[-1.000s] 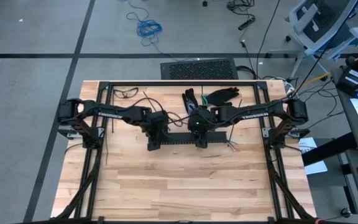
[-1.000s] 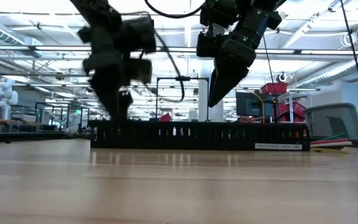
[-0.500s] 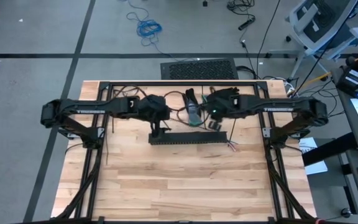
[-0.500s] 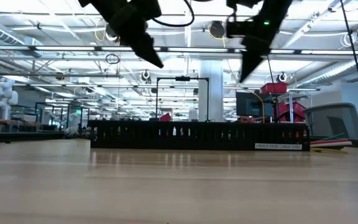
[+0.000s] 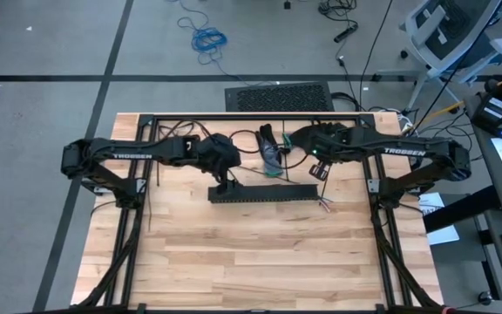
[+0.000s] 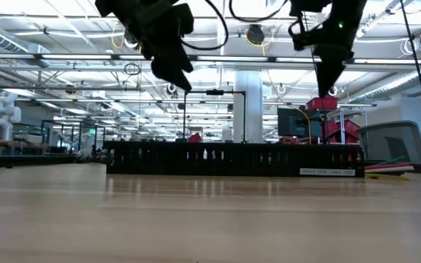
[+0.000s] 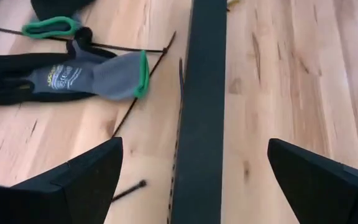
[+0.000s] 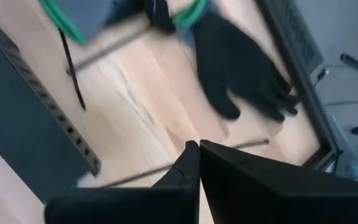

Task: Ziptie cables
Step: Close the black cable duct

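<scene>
The cables (image 5: 328, 205), thin coloured wires, lie on the table at the right end of the black slotted rail (image 5: 268, 193), and show in the low view too (image 6: 389, 166). Zipties, thin dark strips, lie on the wood: one near the left frame (image 5: 149, 197), one by the rail's right end (image 5: 325, 187), others beside the rail (image 7: 138, 102). My left gripper (image 5: 226, 180) hangs open above the rail's left end, the rail (image 7: 201, 124) below and between its fingers (image 7: 192, 149). My right gripper (image 5: 319, 172) is shut (image 8: 194, 146), above the table just beyond the rail, with nothing seen in it.
A grey glove with a green cuff (image 5: 273, 148) and a black glove (image 5: 316, 133) lie on the far side of the rail, between the two grippers. A black frame (image 5: 251, 116) runs around the table's far and side edges. Bare wood (image 5: 260, 253) lies on the rail's near side.
Both grippers have risen from the rail. My left gripper has gone up over the rail's left end and tipped more level. My right gripper has moved up and toward the table's right and far side, turning as it went. The rail has stayed where it was.
</scene>
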Robot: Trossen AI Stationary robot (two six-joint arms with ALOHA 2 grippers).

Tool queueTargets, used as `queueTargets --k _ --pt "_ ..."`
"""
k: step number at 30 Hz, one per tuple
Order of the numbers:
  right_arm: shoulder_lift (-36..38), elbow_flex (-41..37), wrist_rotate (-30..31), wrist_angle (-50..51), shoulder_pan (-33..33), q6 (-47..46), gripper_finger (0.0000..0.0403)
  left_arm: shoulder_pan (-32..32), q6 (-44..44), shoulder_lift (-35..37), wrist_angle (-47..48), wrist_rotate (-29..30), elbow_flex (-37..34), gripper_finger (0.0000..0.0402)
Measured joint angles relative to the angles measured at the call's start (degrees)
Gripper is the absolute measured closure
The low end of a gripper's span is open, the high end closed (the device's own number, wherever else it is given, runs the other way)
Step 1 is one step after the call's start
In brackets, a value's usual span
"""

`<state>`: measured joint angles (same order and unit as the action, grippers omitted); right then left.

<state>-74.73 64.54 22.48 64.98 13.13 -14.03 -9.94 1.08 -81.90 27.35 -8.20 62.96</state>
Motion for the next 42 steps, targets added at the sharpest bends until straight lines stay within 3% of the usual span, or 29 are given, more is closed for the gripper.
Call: queueTargets --k 3,7,17,27,42 --pt "0.4 -3.9 -3.2 1.0 0.1 -0.4 0.0402 -0.3 1.2 -0.3 1.3 1.9 0.0 0.0015" --pt "0.3 -11.5 -9.7 0.8 -0.6 -3.9 0.0402 -0.3 -0.1 -0.3 2.1 11.0 0.0 0.0029" --pt "2.2 -25.8 -17.9 -15.3 -7.4 -14.8 0.0403 -1.0 3.0 0.3 20.2 11.3 0.0 0.0038" --pt "2.3 -36.2 -16.2 -29.8 -9.2 -25.4 0.0403 -1.0 3.1 0.4 20.8 12.0 -0.8 0.0038" --pt "2.0 -36.6 -11.7 -35.1 -9.0 -27.5 0.0403 -1.0 3.0 0.4 21.1 11.7 -5.8 0.0038"
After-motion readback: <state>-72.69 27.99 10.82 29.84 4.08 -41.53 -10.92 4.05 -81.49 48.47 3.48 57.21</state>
